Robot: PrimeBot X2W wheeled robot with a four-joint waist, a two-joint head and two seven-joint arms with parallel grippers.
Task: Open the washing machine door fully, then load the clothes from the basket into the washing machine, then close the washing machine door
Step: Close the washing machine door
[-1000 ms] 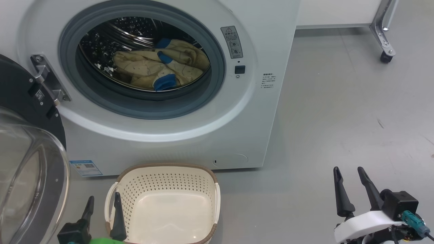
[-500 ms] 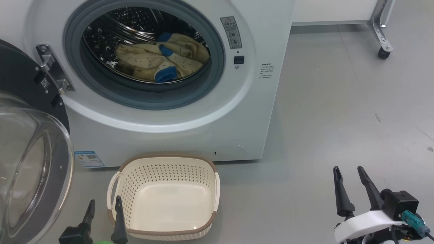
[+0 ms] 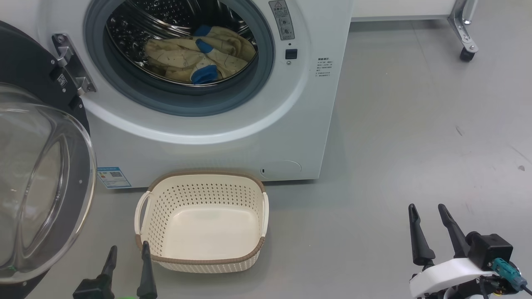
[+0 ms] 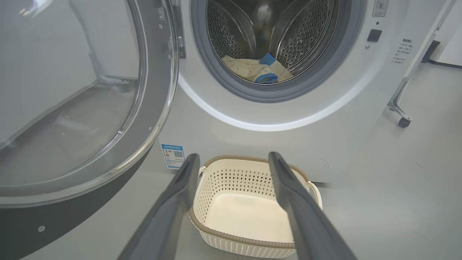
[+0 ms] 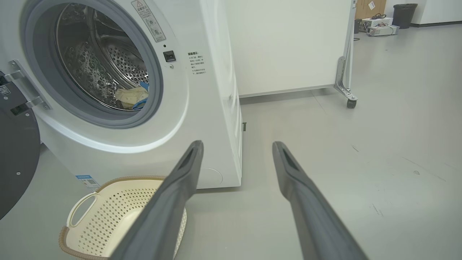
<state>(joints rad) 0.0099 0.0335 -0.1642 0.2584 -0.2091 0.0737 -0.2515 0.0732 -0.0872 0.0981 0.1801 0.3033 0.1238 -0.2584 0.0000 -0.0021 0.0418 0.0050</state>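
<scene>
- One thing is left to move, by my reading: the washing machine door [image 3: 41, 187] stands swung wide open, left of the basket [image 3: 205, 173] and higher, its clear bowl bulging toward the basket side; being round it has no long axis, and its hinge [image 3: 72, 68] sits above and left of the basket
- Left gripper [image 3: 129, 246], fingers spread apart and empty, hangs at the basket's near left corner, between door and basket; it is much the nearer arm, with the door close on its left
- Blue label [image 3: 113, 177] on the washing machine [image 3: 216, 145], just behind the basket's left end: a code square and small print, too small to read
- Basket itself sits empty on the floor [image 3: 395, 145], just in front of the machine
- Clothes [image 3: 199, 58] lie inside the drum [image 3: 166, 16], above and beyond the basket
- Grey warning sticker [image 3: 282, 18] with a triangle sign, and a printed block [image 3: 323, 67], both above and right of the basket; the writing cannot be read and no brand name can be made out
- Right gripper [image 3: 426, 206], fingers likewise apart and empty, hangs well to the right of the basket, far from the door
</scene>
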